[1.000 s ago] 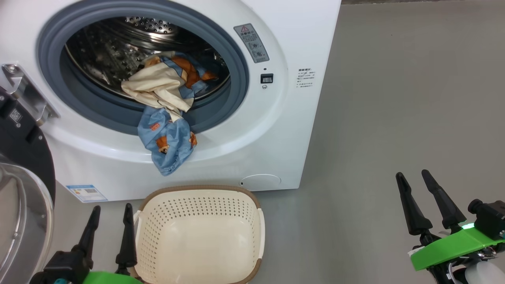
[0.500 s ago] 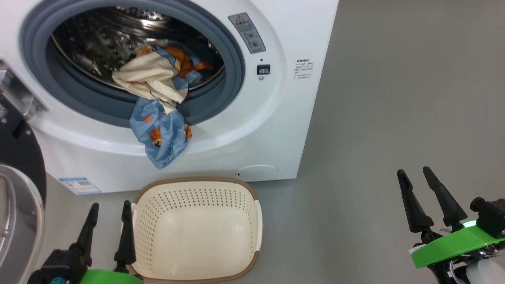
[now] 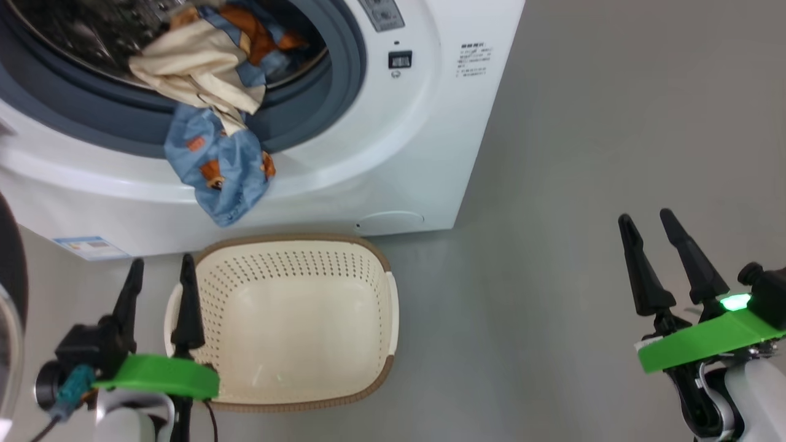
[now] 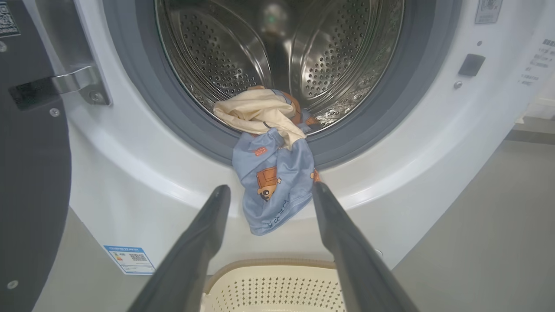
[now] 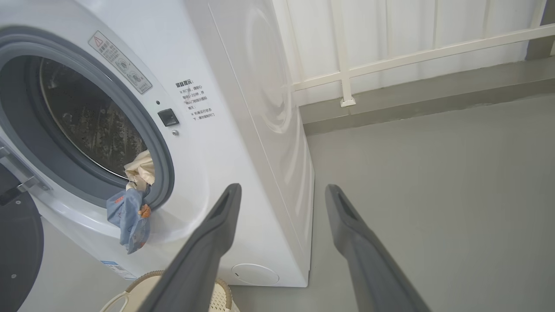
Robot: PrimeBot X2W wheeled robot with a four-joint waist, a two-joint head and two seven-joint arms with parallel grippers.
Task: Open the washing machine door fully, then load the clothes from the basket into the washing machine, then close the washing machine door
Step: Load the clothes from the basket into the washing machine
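Floor (image 3: 583,153): grey; bare and open right of the machine, up to a white railing (image 5: 390,60) along its far edge.
Washing machine (image 3: 399,153): white; stood on the floor, its round mouth uncovered, steel drum (image 4: 277,52) ringed by a grey gasket (image 4: 138,86).
Washing machine door (image 4: 30,173): black; swung out on the left, clear of the mouth.
Basket (image 3: 288,270): cream, brown-rimmed; set on the floor just before the machine's foot, below the mouth.
Clothes (image 3: 215,166): heaped at the drum's lip; one blue printed piece is hung out over the gasket and down the white front, above the basket's far rim.
Left hand (image 3: 161,259): fingers spread apart, nothing held; poised beside the basket's left rim.
Right hand (image 3: 645,215): fingers spread apart, nothing held; placed over open floor, well apart from the machine.
Blue label (image 3: 89,247): stuck low on the machine's front, left of the basket.
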